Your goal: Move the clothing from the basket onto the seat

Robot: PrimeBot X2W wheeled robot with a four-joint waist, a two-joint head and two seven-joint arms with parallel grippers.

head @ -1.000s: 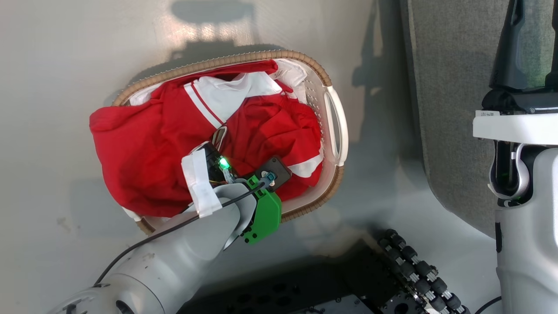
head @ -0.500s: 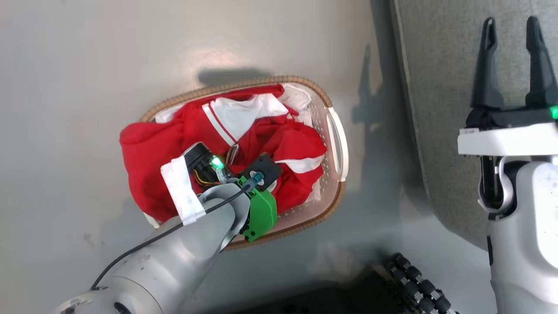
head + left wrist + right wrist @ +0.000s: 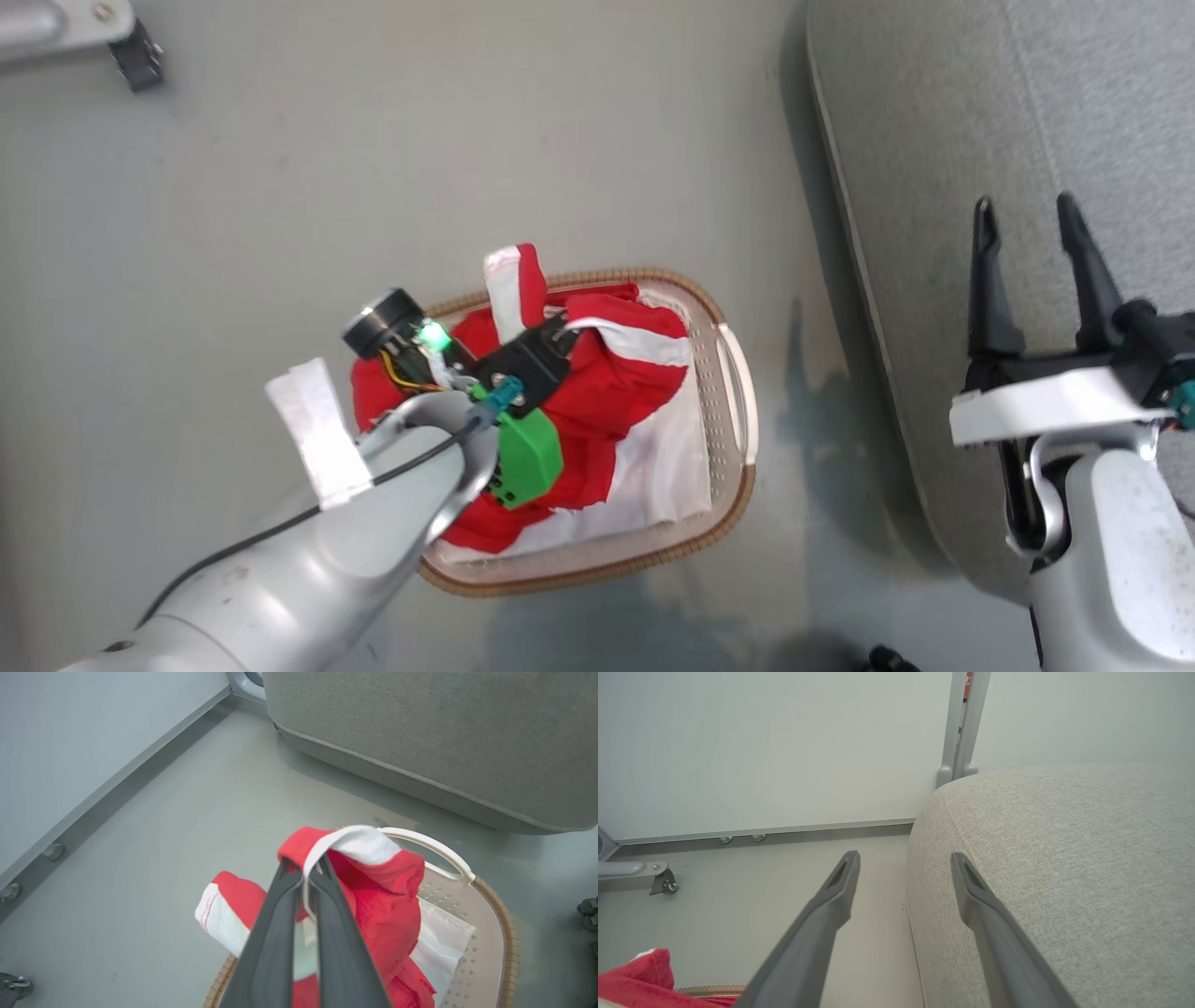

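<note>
The clothing (image 3: 616,392) is a red and white bundle rising out of the basket (image 3: 738,373), a white perforated tub with a brown woven rim. In the left wrist view my left gripper (image 3: 303,864) is shut on a red fold with a white band, held above the basket (image 3: 504,933), while the clothing (image 3: 387,900) hangs down from it. The left wrist (image 3: 509,411) covers those fingers in the head view. My right gripper (image 3: 1022,210) stands open and empty over the edge of the grey seat (image 3: 980,112). In its own view, the right gripper (image 3: 906,858) sits at the seat's (image 3: 1064,858) rounded edge.
A white liner sheet (image 3: 667,467) lies bare in the basket's right half. The seat's front (image 3: 420,732) stands just beyond the basket. A caster foot (image 3: 135,56) is at the far left, and a wall with a low rail (image 3: 784,833) closes the floor behind.
The head camera has risen, so the whole picture has shifted. My left gripper has lifted a fold of the clothing up out of the basket, uncovering the white liner. The right gripper stays open.
</note>
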